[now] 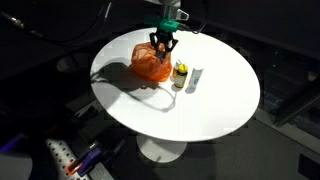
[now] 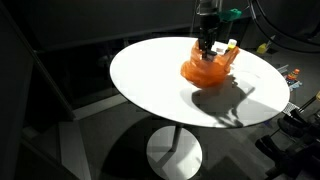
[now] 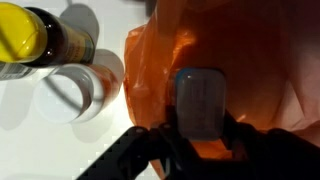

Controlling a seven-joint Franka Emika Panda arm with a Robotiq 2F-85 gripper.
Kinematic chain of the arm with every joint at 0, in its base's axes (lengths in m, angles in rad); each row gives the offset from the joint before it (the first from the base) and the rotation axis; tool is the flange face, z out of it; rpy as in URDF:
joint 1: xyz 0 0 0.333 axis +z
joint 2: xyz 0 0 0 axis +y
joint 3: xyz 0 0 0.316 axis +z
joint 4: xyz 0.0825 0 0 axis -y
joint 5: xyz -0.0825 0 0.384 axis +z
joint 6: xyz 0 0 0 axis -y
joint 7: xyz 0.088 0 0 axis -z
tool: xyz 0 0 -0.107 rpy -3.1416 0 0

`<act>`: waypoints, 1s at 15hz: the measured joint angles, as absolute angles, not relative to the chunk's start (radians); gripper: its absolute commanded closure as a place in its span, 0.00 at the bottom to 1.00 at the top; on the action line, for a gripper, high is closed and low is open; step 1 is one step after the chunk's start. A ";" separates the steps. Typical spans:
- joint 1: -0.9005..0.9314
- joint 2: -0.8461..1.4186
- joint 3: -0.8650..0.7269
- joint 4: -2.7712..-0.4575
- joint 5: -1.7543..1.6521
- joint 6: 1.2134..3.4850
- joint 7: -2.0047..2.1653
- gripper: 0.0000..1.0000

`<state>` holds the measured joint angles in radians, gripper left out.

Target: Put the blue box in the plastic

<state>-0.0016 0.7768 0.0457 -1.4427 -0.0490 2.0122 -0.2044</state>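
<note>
A yellow-capped bottle point(image 1: 180, 74) and a white-capped one point(image 1: 193, 79) are standing just beside the orange bag point(image 1: 148, 65), toward the table's point(image 1: 200, 115) far edge. Over the bag, the gripper point(image 1: 162, 46) is clamping the blue box point(image 3: 200, 100) between its fingers.

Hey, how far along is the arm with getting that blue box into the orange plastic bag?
Done: the blue box is off the table, apparently clamped between the fingers in the wrist view. In hand: the gripper holds it right over the orange plastic bag, seemingly at its opening. Left: release it and pull the arm away.
</note>
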 measured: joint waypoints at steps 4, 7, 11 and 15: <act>0.001 0.794 0.046 -1.421 -0.049 1.994 -0.204 0.09; 0.002 0.792 0.046 -1.416 -0.050 1.982 -0.204 0.00; 0.002 0.770 0.045 -1.416 -0.051 1.943 -0.204 0.00; 0.001 0.719 0.038 -1.427 -0.053 1.915 -0.204 0.00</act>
<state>0.0015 0.7192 0.0383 -1.4271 -0.0528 1.9147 -0.2036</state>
